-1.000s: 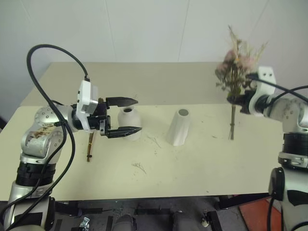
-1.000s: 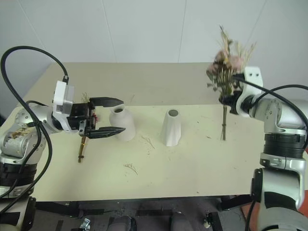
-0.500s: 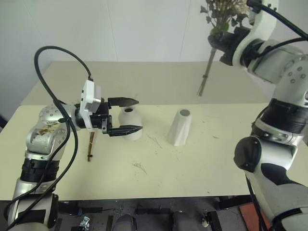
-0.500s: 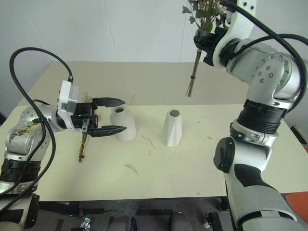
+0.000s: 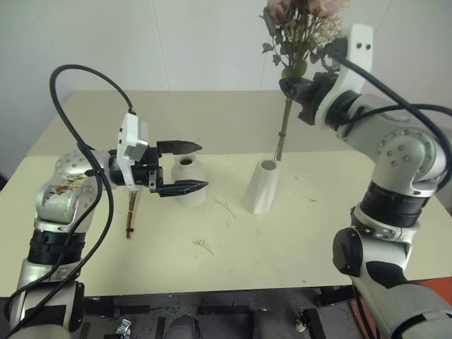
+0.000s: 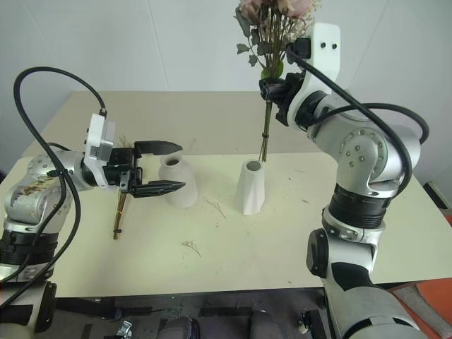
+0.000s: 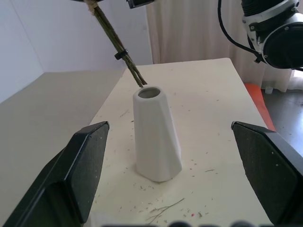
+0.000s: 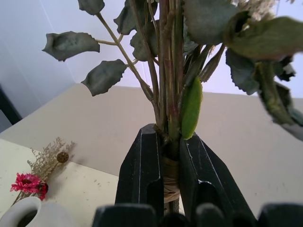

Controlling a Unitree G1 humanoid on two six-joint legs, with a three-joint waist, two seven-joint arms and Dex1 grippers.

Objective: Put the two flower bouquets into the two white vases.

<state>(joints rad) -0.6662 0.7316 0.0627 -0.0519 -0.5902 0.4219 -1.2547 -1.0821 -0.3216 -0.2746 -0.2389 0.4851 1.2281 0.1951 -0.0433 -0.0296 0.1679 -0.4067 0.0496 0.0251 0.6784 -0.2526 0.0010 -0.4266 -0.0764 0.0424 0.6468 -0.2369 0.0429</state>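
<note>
left tool (image 5: 192, 168) agape, level; right tool (image 8: 171, 176) raised, clamped tight

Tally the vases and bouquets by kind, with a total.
White vases: 2, the cone vase and the rounded vase.
Bouquets: 2, the rose bouquet held by the right gripper, and the slim daisy bouquet lying on the table.
Total: 4.

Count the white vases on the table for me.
2: the round vase by the open left hand; the cone vase mid-table, under the rose bouquet stems.
</note>
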